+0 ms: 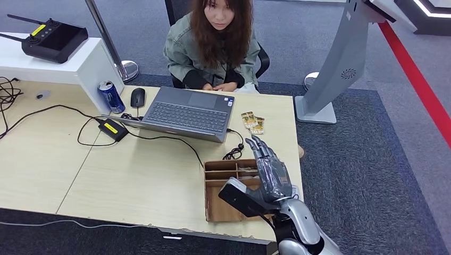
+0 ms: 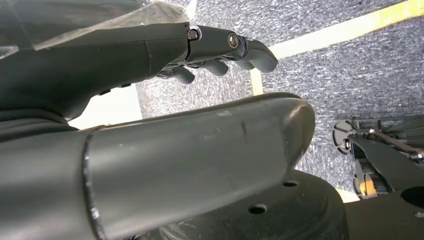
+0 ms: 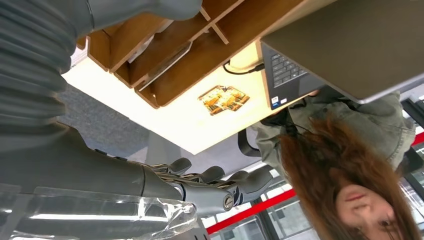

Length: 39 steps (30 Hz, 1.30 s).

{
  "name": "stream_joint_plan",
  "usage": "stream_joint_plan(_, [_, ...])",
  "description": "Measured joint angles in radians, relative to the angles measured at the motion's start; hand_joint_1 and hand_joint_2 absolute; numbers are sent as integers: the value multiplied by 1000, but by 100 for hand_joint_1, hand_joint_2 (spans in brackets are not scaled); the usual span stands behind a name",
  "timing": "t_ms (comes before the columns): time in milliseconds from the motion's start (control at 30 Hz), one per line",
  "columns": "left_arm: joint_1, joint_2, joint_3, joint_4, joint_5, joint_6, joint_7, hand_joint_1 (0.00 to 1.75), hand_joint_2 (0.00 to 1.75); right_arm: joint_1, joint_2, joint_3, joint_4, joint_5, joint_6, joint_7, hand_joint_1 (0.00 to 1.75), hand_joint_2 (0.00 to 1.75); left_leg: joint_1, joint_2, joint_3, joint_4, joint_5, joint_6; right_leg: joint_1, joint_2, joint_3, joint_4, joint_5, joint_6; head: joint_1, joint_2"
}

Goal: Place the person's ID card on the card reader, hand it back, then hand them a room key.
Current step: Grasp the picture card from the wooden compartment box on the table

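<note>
The right hand [image 1: 268, 170] is seen raised above the wooden tray [image 1: 213, 204] at the desk's near right corner, its fingers stretched out and apart with nothing between them. The left hand [image 2: 220, 50] is seen hanging beside the robot's body over carpet, fingers loosely extended and holding nothing.

Two small patterned cards [image 1: 252, 122] lie on the desk [image 1: 133, 175] at about twelve o'clock from the right hand, just beside the laptop [image 1: 186, 112] and near the seated person [image 1: 213, 48]. Whether these are the ID card or the room keys cannot be told. A flat pale card [image 3: 165, 65] is seen lying in one slot of the tray; what it is cannot be told either.

No card is held by either hand, and a card reader cannot be made out with certainty. The task is therefore judged to be at an early stage or between steps, with at least one handover to the person left.
</note>
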Motion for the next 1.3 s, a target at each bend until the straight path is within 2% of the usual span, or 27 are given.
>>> stream_joint_plan(567, [0,0,7,0,0,6,0,0,0,7,-4,-3,57,-3,-17,-10,33,175,0,0,0,0,0,0,0,0,0,0,0,0,0,0])
stream_joint_plan(700, [0,0,7,0,-1,6,0,0,0,8,-3,-2,62,-3,-17,-11,50,175,0,0,0,0,0,0,0,0,0,0,0,0,0,0])
stream_joint_plan(800, [0,0,7,0,-1,5,0,0,0,8,-2,-2,68,4,-20,-11,57,175,0,0,0,0,0,0,0,0,0,0,0,0,0,0])
stream_joint_plan(1300, [0,0,12,0,3,-5,2,0,0,14,-1,-2,81,27,-22,0,61,175,0,0,0,0,0,0,0,0,0,0,0,0,0,0])
